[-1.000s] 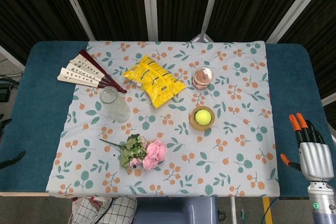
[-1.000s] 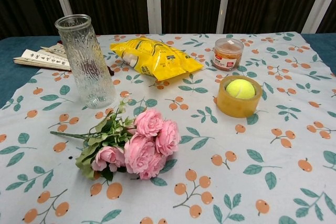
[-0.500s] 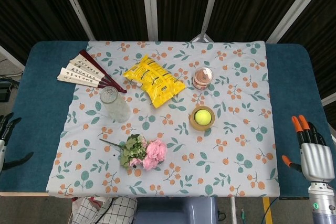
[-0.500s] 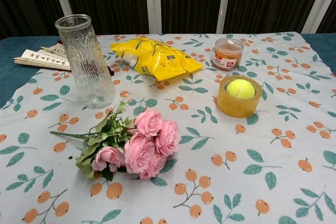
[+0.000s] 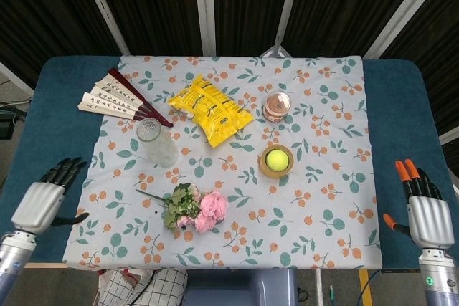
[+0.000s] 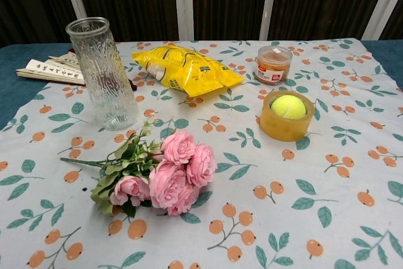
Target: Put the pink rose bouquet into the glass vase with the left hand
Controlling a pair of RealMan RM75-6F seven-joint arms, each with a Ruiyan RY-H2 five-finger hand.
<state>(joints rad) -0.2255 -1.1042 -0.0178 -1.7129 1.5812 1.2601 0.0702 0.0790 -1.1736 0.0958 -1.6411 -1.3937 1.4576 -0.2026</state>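
**Inspector A:** Left hand [image 5: 41,204]: over the blue table edge at the near left corner, head view only. Fingers extended and slightly apart, holding nothing. Right hand [image 5: 429,216]: near right corner, orange-tipped fingers straight and parted, likewise empty.

**Inspector B:** And the pink rose bouquet [image 5: 192,208]?

**Inspector A:** Lying flat on its side on the floral tablecloth [image 5: 315,141], pink blooms clustered toward the right, green leaves and a thin stem trailing left. It is well apart from the left hand, to that hand's right. In the chest view the bouquet [image 6: 157,173] shows several full pink heads, untouched.

**Inspector B:** The glass vase [image 5: 156,142]?

**Inspector A:** Upright, ribbed clear glass, empty, standing just beyond the bouquet toward the far side; same vase [image 6: 104,74] in the chest view.

**Inspector B:** Surroundings?

**Inspector A:** Folding fans [image 5: 118,96] at far left; yellow snack bag [image 5: 209,110] mid-table; a small lidded jar [image 5: 277,106]; a tennis ball [image 5: 277,158] seated in a tape roll [image 6: 286,125]. The blue table [image 5: 50,127] stands before dark curtains with pale frame bars.
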